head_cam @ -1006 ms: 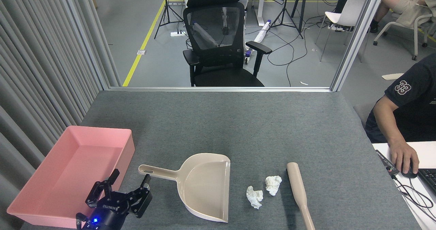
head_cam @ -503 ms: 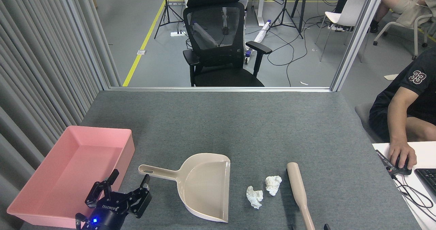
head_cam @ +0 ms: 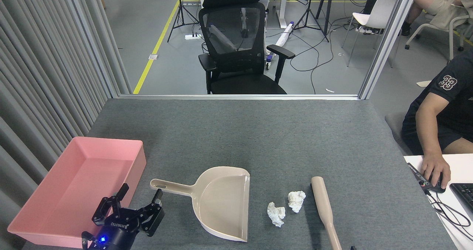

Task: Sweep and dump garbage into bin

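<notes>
Nearest to me, at the bottom left, is my left gripper [head_cam: 141,195], black, its fingers spread wide and holding nothing, hovering well above the height of the handle of the beige plastic dustpan [head_cam: 221,202]. My right gripper is not clearly in view, so I cannot tell its state (only a dark speck shows at the bottom edge).

Taking the dustpan as the landmark: it lies flat on the grey felt-covered table [head_cam: 258,131], handle pointing left towards my fingers, open mouth facing right. Just right of its mouth, not touching it, lie the two small crumpled white tissue wads [head_cam: 285,208]. Further right lies a beige plastic brush handle [head_cam: 324,208]. Left of the dustpan, beyond my gripper, sits the shallow pink plastic tray [head_cam: 138,157], empty.

Past the table's far edge stands a black mesh office chair [head_cam: 240,43]; a seated person's hand [head_cam: 437,170] rests on a mouse at far right.

The risk, as I judge it: closing off-centre could nudge the light dustpan away, or against the tray wall.
</notes>
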Action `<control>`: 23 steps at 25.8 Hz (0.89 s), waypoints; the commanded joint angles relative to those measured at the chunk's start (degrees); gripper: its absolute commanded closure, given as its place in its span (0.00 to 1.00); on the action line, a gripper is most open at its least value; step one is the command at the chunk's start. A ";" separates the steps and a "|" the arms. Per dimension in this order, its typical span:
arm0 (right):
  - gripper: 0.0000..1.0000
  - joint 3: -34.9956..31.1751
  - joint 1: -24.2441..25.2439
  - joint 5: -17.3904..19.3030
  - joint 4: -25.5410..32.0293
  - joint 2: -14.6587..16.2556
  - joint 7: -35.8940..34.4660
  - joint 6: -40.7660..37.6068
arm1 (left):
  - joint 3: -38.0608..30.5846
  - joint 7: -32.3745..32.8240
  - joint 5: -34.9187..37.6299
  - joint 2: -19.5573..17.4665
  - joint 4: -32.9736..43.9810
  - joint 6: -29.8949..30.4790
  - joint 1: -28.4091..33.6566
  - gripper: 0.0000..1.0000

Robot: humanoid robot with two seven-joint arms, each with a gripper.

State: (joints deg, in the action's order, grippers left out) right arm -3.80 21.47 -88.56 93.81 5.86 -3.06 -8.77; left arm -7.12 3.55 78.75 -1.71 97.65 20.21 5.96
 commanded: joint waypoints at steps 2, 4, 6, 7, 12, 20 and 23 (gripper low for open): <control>0.07 0.11 -0.03 -0.04 -0.04 0.03 -0.01 -0.10 | -0.09 -0.03 0.00 0.04 0.17 0.00 -0.07 0.01; 0.16 0.11 -0.03 -0.12 -0.04 0.03 -0.01 -0.19 | -0.09 -0.03 0.00 0.04 0.09 0.00 -0.16 0.01; 0.16 0.19 -0.03 -0.30 -0.04 0.03 -0.01 -0.19 | -0.09 -0.03 0.00 0.04 0.09 0.00 -0.16 0.01; 0.16 0.19 -0.03 -0.30 -0.04 0.03 -0.01 -0.19 | -0.09 -0.03 0.00 0.04 0.09 0.00 -0.07 0.01; 0.18 0.28 -0.73 -0.39 -0.04 0.03 -0.10 -0.19 | -0.09 -0.03 0.00 0.04 0.09 0.00 -0.25 0.01; 0.21 0.37 -0.73 -1.00 -0.04 -0.06 -0.10 -0.28 | -0.17 -0.03 0.00 0.04 0.09 0.00 -0.34 0.01; 0.28 0.37 -0.64 -1.09 -0.04 0.03 -0.10 -0.45 | -0.09 -0.03 0.00 0.04 0.09 0.00 -0.34 0.01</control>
State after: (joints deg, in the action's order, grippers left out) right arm -3.47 20.75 -89.58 93.78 5.84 -3.16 -9.08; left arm -7.24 3.50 78.75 -1.67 97.73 20.20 5.66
